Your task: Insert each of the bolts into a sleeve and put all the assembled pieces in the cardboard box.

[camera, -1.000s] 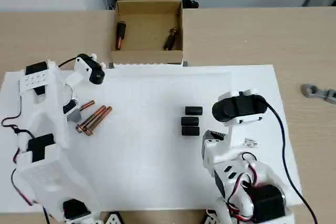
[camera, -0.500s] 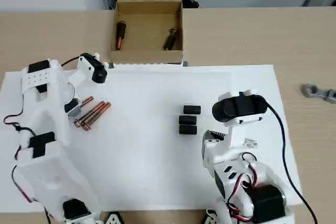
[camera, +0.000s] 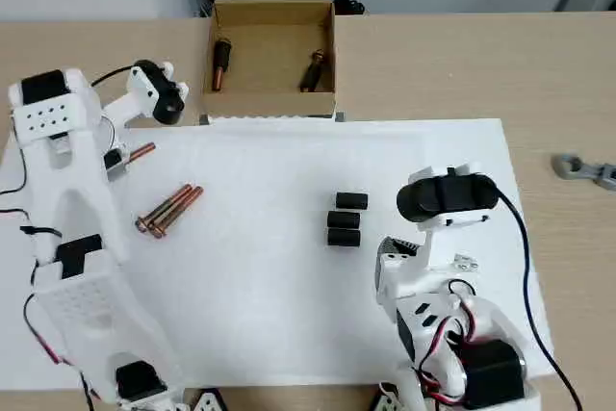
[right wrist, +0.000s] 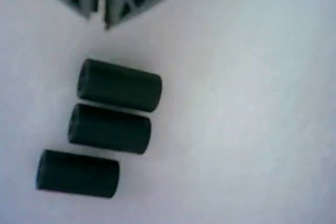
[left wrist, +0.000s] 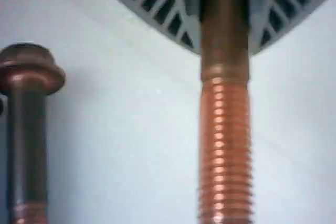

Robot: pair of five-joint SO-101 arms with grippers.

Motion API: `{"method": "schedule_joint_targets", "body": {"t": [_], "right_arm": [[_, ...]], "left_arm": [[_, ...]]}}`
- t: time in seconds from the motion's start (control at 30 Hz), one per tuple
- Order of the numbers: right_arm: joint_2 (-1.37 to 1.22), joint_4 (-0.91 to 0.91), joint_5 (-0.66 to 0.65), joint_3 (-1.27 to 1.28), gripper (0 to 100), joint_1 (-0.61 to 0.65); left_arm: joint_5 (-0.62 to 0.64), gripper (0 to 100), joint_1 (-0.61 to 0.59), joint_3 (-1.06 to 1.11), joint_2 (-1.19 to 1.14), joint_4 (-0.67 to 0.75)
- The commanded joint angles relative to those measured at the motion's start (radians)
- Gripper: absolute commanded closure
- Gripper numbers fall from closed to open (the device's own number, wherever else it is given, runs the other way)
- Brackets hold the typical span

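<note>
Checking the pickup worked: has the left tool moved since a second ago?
Yes, the left tool, gripping a bolt, moved away from the two loose bolts, toward the back left.

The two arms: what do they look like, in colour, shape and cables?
Both the left arm and the right arm have blocky white plastic shells with black motors at the joints. Thin black and red wires run along each; a thicker black cable loops beside the right one. The fingers are grey with ribbed cut-outs.
</note>
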State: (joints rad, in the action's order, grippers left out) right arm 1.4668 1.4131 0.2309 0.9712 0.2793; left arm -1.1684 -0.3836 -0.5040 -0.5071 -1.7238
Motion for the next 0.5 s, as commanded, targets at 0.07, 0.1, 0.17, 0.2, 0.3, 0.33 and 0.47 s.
{"method": "schedule_joint_targets", "body": {"t": [0.07, 0.1, 0.17, 0.2, 0.3, 0.33, 0.47], "right_arm": [[-0.004, -0.008, 0.011, -0.003, 99.5, -0.016], [-0.007, -0.008, 0.011, -0.003, 99.5, -0.016], [-0.007, -0.008, 0.011, -0.003, 99.5, -0.018], [-0.007, -0.008, 0.011, -0.003, 99.5, -0.019], [-0.007, -0.012, 0.037, -0.003, 99.5, -0.061], [-0.007, -0.010, 0.043, -0.003, 99.5, -0.070], [-0.008, -0.010, 0.044, 0.000, 99.5, -0.076]], "left_arm": [[-0.123, 100, 0.049, -0.071, 0.015, -0.031], [-0.146, 100, 0.064, -0.071, 0.015, -0.031], [-0.189, 100, 0.098, -0.068, 0.014, -0.031], [-0.209, 100, 0.118, -0.065, 0.014, -0.031], [-0.275, 100, 0.181, -0.044, 0.009, -0.029], [-0.288, 100, 0.203, -0.041, 0.006, -0.029], [-0.334, 100, 0.295, -0.016, 0.005, -0.029]]}}
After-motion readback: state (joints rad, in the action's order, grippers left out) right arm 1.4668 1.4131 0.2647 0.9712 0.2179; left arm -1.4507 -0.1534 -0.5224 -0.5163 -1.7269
